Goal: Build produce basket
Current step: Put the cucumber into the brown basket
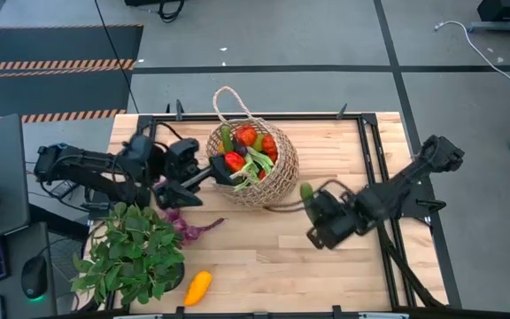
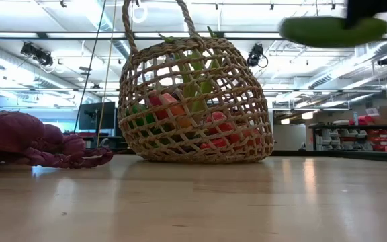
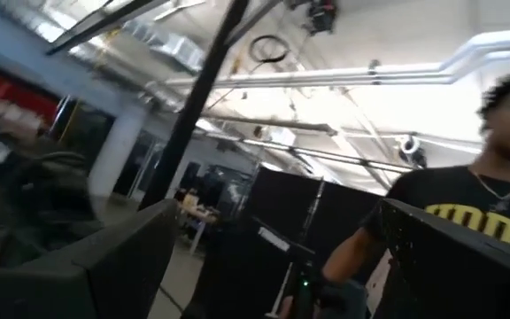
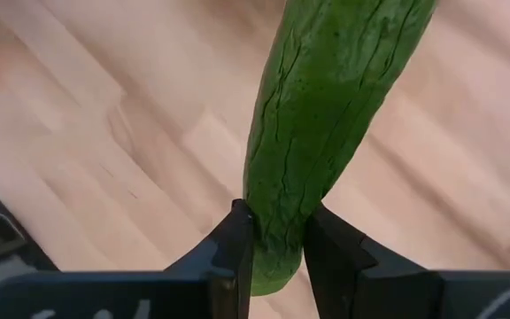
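Observation:
The tan straw basket [image 1: 273,182] [image 2: 200,101] stands on the table's far middle. It holds red peppers, a leek and other produce [image 1: 248,151]. My right gripper [image 1: 308,200] [image 4: 277,244] hovers just right of the basket, shut on a green cucumber [image 1: 306,190] [image 2: 333,30]. My left gripper [image 1: 209,177] [image 3: 277,266] is at the basket's left rim, raised and open, its wrist view showing only the room. I cannot tell whether it touches the basket. A purple string [image 1: 189,221] [image 2: 25,138] and a yellow squash [image 1: 197,286] lie on the table. My right gripper pinches the cucumber near its end [image 4: 277,221] between its two fingers [image 4: 237,244]. The fingers come from the table's right, slanting down, and lie across the cucumber. It sticks out past the fingertips toward the basket, lifted clear of the table and about level.
A leafy potted plant [image 1: 131,252] fills the near left corner. A looped basket handle [image 1: 228,102] sticks out over the far edge. Bare wood lies in the near middle [image 1: 273,257]. A person [image 3: 476,213] stands in my left wrist view.

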